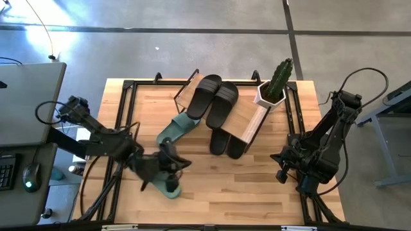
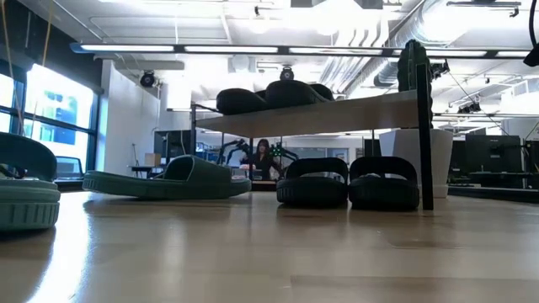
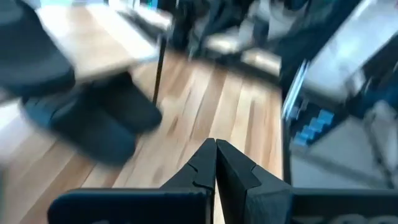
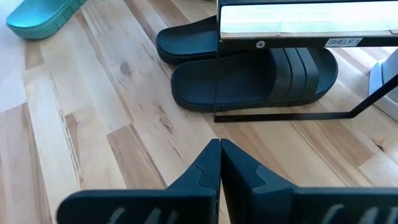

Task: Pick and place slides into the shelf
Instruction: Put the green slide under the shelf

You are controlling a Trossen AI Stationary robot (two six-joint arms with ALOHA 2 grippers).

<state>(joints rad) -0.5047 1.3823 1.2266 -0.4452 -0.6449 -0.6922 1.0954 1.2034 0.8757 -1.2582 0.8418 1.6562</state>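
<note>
The shelf (image 1: 247, 119) stands at the table's far middle with two black slides (image 1: 215, 102) lying on its plank top. Two more black slides (image 1: 226, 142) rest soles down on the table, partly under the shelf. One green slide (image 1: 178, 128) lies by the shelf's left end. Another green slide (image 1: 170, 187) lies nearer the front. My left gripper (image 1: 185, 163) hangs shut and empty high above that nearer one. My right gripper (image 4: 220, 146) is shut and empty at the right, pointing toward the black slides (image 4: 255, 78) under the shelf.
A cactus in a white pot (image 1: 276, 86) stands by the shelf's far right end. Black frame rails run along the table's edges (image 1: 122, 128). Bare tabletop (image 1: 244, 192) lies in front of the shelf. A desk with a mouse (image 1: 29, 176) sits left of the table.
</note>
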